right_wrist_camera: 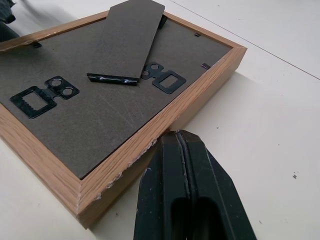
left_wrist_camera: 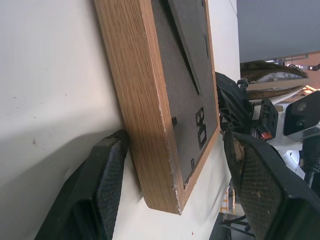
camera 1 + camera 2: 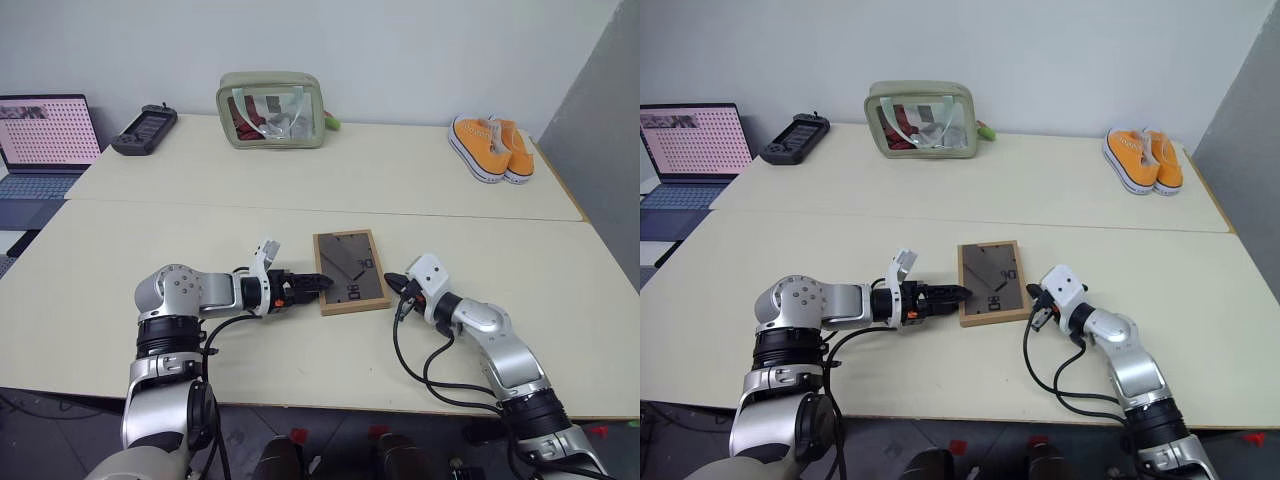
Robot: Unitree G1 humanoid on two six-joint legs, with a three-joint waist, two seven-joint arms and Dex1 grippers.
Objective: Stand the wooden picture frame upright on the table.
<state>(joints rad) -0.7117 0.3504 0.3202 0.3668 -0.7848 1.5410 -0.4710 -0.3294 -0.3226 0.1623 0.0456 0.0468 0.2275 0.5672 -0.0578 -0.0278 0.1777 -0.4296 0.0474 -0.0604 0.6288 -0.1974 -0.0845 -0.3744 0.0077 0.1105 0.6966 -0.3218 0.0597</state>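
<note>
So the wooden picture frame point(image 3: 351, 271) is lying face-down on the matte cream table point(image 3: 180, 230), left gripper point(image 3: 318, 284) gaping at its edge, right gripper point(image 3: 397, 283) pinching closed beside it.

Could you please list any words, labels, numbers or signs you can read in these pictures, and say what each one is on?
No text can be read anywhere.
Laptop: its screen shows a grid of small marks and a header, too small to read.
Wooden picture frame: its dark back panel has only metal hangers and a stand, no lettering.
Orange shoes: no readable brand.
</note>
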